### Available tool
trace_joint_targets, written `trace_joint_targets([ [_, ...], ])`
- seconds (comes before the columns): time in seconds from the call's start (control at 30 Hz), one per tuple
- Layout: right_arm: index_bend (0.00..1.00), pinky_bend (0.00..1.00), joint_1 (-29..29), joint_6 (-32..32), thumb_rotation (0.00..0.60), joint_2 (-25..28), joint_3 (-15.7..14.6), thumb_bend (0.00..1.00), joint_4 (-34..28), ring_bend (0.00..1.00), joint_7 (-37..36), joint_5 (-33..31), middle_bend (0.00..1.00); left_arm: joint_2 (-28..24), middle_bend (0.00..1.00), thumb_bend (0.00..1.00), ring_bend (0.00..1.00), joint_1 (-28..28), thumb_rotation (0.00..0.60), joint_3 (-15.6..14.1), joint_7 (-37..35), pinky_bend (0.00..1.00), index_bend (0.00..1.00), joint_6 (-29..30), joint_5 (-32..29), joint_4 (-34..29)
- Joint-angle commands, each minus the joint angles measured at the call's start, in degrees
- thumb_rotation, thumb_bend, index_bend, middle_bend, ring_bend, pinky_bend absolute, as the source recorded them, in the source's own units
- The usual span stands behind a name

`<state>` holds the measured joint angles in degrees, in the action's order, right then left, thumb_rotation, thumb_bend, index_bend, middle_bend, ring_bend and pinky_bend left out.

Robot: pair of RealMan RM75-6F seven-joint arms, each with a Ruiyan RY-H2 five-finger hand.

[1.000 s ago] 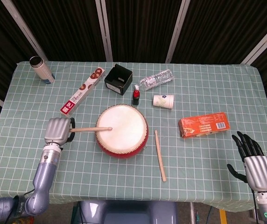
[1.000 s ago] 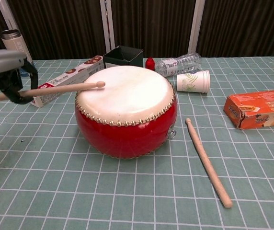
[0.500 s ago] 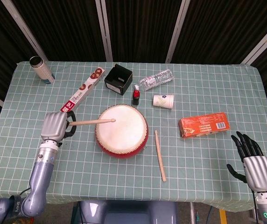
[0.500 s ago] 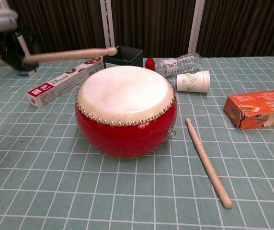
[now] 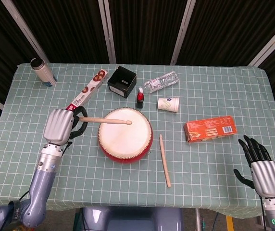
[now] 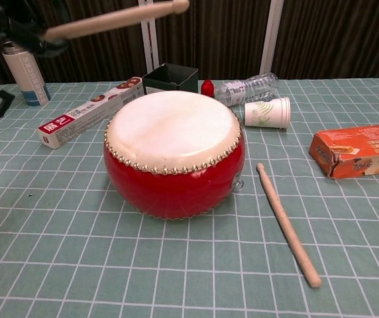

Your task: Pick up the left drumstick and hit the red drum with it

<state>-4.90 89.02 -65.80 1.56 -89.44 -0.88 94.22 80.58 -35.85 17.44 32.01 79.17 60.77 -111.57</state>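
While the left hand [image 5: 59,126] grips the butt of one drumstick [image 5: 106,120] with its fingers closed round it, the stick is carried clear above the red drum [image 5: 125,135], its tip over the white skin in the head view and high above it, not touching, in the chest view. The chest view shows that stick near the top edge of the picture, slanting up to the right, with only dark parts of the hand visible at the top left corner.

At the far left corner of the green checked tablecloth [image 5: 27,149] stands a grey flask [image 5: 43,71]. To its right lies a long white and red box [image 5: 84,94], angled toward the drum. Behind the drum sit an open black box [image 5: 122,81] and a small red bottle [image 5: 140,98], with a clear plastic bottle [image 5: 160,82] lying on its side and a paper cup [image 5: 168,104] on its side beside them.

A second drumstick [image 5: 165,160] lies flat on the cloth just right of the drum, apart from it. Further right is an orange carton [image 5: 210,130].

The right hand [image 5: 261,166] is at the near right corner, holding nothing, fingers straight and slightly spread
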Motion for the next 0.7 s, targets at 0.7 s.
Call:
trace_joint_targets([
  [0.7, 0.00, 0.14, 0.19, 0.25, 0.600, -0.01, -0.19, 0.29, 0.03, 0.00, 0.36, 0.22, 0.00, -7.01, 1.00, 0.66, 1.00, 3.08, 0.600, -5.72, 1.29, 0.96, 0.77, -0.46, -3.65, -5.92],
])
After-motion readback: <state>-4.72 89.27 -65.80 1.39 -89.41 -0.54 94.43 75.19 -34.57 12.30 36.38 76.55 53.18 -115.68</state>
